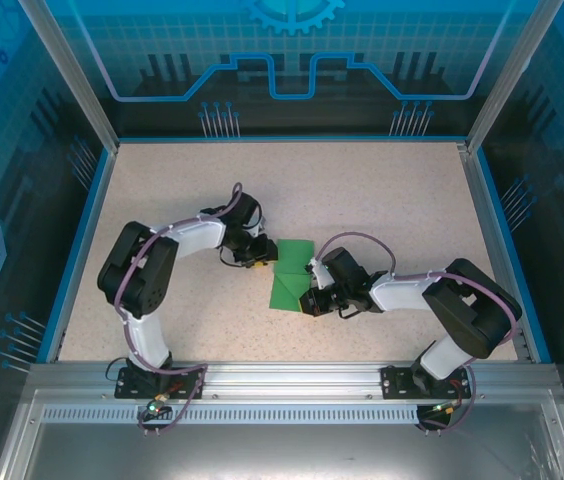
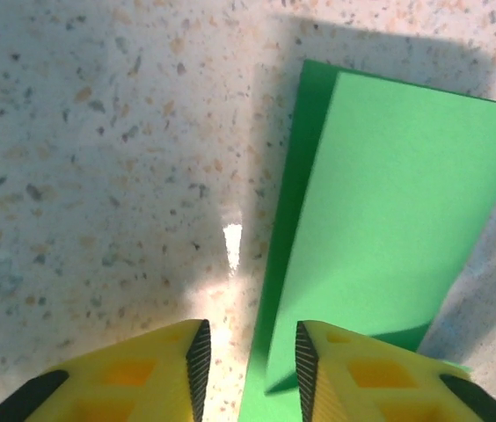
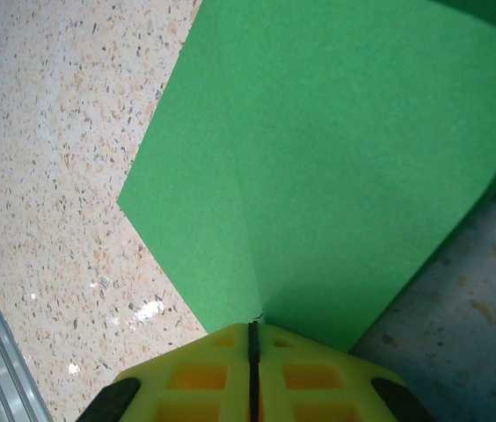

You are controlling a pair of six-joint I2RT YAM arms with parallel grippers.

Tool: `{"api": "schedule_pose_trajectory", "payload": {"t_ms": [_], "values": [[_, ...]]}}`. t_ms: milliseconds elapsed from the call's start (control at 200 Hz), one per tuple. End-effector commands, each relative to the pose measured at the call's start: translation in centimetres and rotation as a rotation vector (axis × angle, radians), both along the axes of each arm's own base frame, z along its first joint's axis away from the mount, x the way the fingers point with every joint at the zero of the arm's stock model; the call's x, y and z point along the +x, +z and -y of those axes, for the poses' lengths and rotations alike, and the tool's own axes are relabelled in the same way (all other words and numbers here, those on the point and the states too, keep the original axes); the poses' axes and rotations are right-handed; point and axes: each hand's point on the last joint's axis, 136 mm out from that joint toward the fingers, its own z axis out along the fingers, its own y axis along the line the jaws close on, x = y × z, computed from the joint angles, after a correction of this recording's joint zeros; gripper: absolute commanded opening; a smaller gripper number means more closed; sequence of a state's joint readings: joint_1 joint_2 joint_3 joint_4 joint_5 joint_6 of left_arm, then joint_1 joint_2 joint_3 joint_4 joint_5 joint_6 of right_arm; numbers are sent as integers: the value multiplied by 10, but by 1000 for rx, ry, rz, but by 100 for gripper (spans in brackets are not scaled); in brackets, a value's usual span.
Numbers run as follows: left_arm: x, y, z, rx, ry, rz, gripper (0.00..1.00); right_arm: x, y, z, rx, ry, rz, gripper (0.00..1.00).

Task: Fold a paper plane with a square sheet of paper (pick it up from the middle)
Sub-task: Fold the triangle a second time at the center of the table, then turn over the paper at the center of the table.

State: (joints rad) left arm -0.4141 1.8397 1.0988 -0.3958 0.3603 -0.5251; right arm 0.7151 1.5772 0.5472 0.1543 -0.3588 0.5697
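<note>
Two wrist views: right jaws clamp the green paper (image 3: 336, 158) at its crease; left jaws gape narrowly.

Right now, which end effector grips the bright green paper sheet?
The right end effector, shut on the green paper sheet; the left end effector stands open.

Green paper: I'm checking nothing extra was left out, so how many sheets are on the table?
1. One partly folded green sheet lies at the middle of the table, the right fingers shut on its edge. Another could hide beneath it.
</note>
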Motion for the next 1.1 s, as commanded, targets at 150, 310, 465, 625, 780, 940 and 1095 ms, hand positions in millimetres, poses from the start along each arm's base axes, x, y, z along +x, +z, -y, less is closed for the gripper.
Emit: {"api": "schedule_pose_trajectory", "payload": {"t_ms": [150, 310, 465, 625, 780, 940, 1095], "values": [[-42, 31, 16, -112, 59, 3, 43, -29, -15, 10, -59, 22, -115, 11], [-55, 27, 29, -142, 85, 7, 45, -21, 6, 5, -22, 15, -74, 24], [-60, 23, 33, -156, 96, 14, 46, -10, 31, 6, 6, -1, -25, 29], [-63, 23, 39, -188, 102, 29, 50, 4, 47, 12, 24, -36, 15, 29], [-67, 22, 44, -214, 110, 34, 52, 23, 50, 16, 30, -70, 37, 28], [-68, 17, 50, -225, 117, 42, 53, 35, 42, 15, 27, -75, 31, 23], [-71, 11, 53, -224, 123, 49, 53, 42, 34, 16, 1, -75, 33, 23]]}}
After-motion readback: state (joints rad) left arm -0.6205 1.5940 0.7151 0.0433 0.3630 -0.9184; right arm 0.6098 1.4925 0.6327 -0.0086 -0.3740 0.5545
